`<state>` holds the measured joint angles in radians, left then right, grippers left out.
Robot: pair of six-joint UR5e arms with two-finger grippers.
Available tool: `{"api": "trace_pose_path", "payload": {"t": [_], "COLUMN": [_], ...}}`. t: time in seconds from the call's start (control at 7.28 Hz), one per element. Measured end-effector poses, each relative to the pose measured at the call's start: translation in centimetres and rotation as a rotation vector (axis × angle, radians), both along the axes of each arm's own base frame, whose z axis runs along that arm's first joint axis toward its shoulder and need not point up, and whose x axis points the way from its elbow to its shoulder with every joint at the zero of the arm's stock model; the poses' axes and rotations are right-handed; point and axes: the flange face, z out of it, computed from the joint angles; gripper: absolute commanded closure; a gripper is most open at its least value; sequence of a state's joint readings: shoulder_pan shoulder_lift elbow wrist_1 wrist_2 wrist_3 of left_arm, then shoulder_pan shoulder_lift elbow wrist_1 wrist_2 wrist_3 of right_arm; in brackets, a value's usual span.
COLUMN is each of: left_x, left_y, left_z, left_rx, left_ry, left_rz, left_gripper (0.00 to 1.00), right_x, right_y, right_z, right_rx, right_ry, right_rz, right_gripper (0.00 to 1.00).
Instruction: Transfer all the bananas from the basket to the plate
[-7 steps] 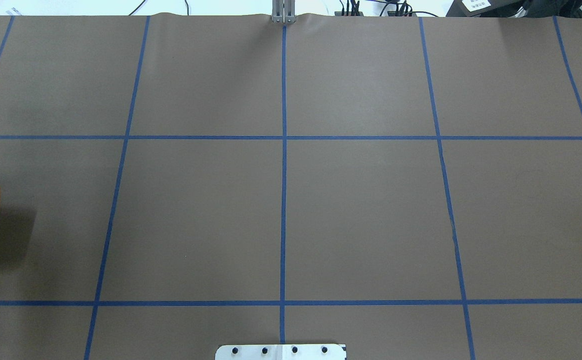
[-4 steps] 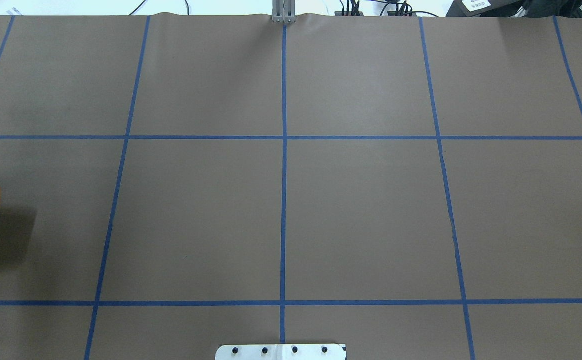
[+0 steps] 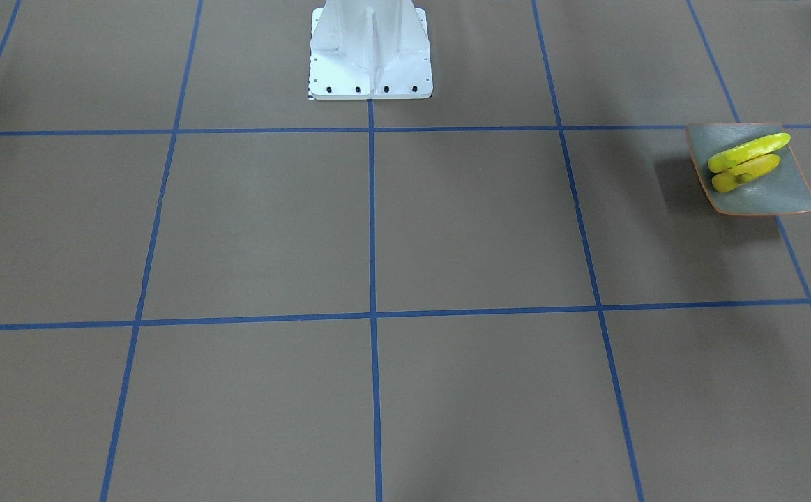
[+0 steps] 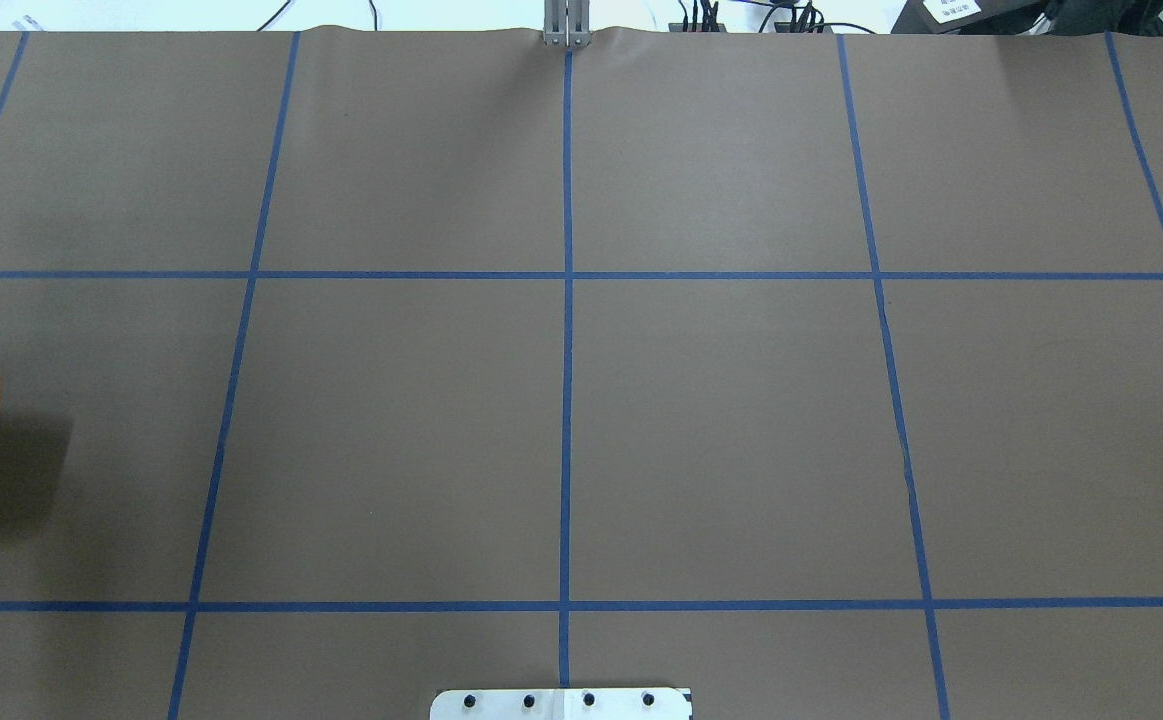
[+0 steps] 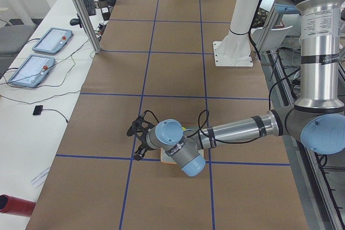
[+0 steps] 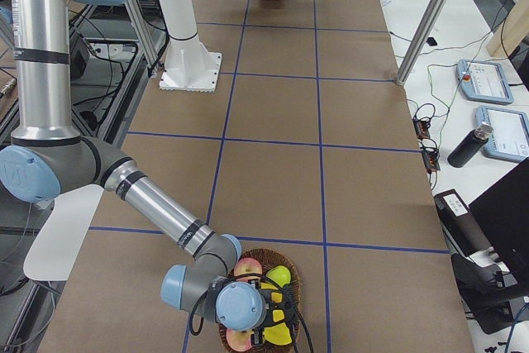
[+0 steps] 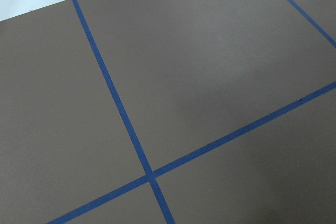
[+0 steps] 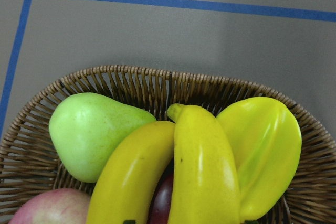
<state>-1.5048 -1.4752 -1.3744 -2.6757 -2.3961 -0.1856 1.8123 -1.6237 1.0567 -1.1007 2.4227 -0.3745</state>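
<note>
Nothing is moving overhead since before; two bananas (image 3: 747,162) are still lying on the plate (image 3: 768,192). We are hovering our right pincer (image 6: 274,320) over the basket (image 8: 157,77) and its remaining bananas (image 8: 202,166), and it is open.

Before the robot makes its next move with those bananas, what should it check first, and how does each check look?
1. Bananas to fetch: two bananas lie on top in the basket: ok.
2. Right arm above the basket: ok.
3. Right hand open for a grasp: ok.
4. Neighbours clear of the grasp: a green pear and a yellow starfruit lie against the bananas: not ok.
5. Room on the plate: the pair on it leaves space: ok.
6. Left arm clear of the plate: cannot tell; in the left side view its wrist hides the plate.
</note>
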Motion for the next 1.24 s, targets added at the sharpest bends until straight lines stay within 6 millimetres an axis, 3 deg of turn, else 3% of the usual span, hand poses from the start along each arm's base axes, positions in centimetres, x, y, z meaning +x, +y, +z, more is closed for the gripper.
{"api": "trace_pose_path", "payload": {"t": [0.14,0.41,0.96,1.24], "left_x": [0.0,0.0,0.0,0.0], "left_y": [0.1,0.2,0.3,0.4], "left_z": [0.0,0.1,0.3,0.4], "left_rx": [0.002,0.003,-0.001,-0.009], "left_ry": [0.0,0.0,0.002,0.004], "left_rz": [0.0,0.001,0.001,0.0], "left_gripper": [0.0,0.0,0.0,0.0], "right_x": [0.0,-0.1,0.2,0.8], "right_y": [0.1,-0.1,-2.0,-3.7], "right_z": [0.3,0.2,-2.6,-6.2], "right_rx": [-0.003,-0.004,0.049,0.112], "right_ry": [0.007,0.006,0.011,0.023], "right_rz": [0.0,-0.001,0.006,0.013], "right_gripper": [0.75,1.0,1.0,1.0]}}
